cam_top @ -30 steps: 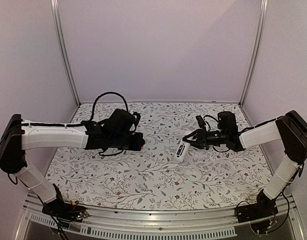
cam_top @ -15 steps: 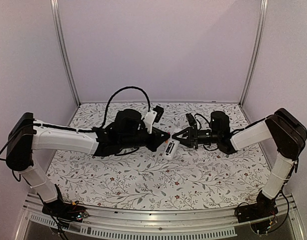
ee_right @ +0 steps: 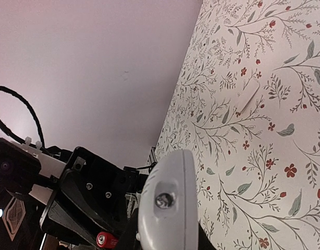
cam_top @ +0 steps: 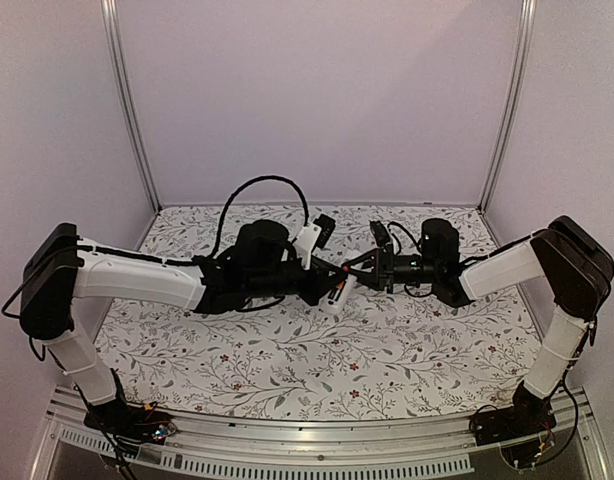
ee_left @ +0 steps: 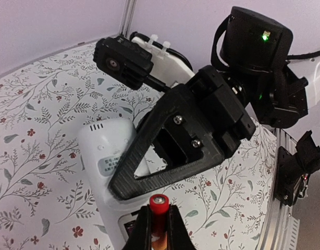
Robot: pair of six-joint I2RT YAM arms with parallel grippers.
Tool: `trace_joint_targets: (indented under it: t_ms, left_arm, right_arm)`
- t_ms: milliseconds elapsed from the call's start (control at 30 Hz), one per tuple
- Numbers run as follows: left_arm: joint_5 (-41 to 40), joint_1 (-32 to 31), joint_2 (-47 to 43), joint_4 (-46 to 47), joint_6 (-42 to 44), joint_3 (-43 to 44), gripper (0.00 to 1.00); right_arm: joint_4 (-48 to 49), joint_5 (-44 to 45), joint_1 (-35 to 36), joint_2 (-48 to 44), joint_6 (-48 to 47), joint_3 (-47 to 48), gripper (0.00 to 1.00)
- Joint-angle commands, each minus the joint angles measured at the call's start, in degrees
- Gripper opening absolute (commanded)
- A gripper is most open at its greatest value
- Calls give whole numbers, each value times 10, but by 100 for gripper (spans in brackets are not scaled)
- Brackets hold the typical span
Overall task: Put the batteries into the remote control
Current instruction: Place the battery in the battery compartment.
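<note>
Remote control (cam_top: 336, 292) is hanging in mid-air well above the flowered tabletop (cam_top: 287, 370), pinched across its white body in the right gripper (cam_top: 357, 275), whose jaws are closing tight on it; in the right wrist view one rounded end of the remote is sticking out straight ahead of that gripper. Facing it, the left gripper (ee_left: 159, 221) is closing fully on the red battery (ee_left: 159, 204), which is standing up between its fingertips with the top end poking out towards the remote just ahead. Directly beyond that end, a small dark recess (ee_left: 130, 225) is showing in the shell, probably the battery bay, though the view is too partial to be sure. Judging by its look, the remote is behaving as a light, stiff, hollow plastic piece with smooth faces, so it is likely pivoting easily under an off-centre push; gripping it across the narrow sides near mid-body, clear of the bay, is looking soundest. The battery is seeming hard, slick and round, prone to swivelling or squirting out, so holding its rear half and leaving the leading end free is suiting the insertion best.
</note>
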Motion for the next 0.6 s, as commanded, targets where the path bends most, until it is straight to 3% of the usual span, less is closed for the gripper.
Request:
trace_joint_targets:
  t_ms: [0,333,567]
  left_arm:
    - [-7,-8,14,9,-10,11,0]
    - [-14,-7,21,-4,-19,12,1]
    - [-23,-8,17,-18,-18,10,8]
  right_arm:
    - [39,-4,3,3,13,8,0]
    - [80,-5,4,8,41,6,0]
    - [96,-7,4,15,53,6,0]
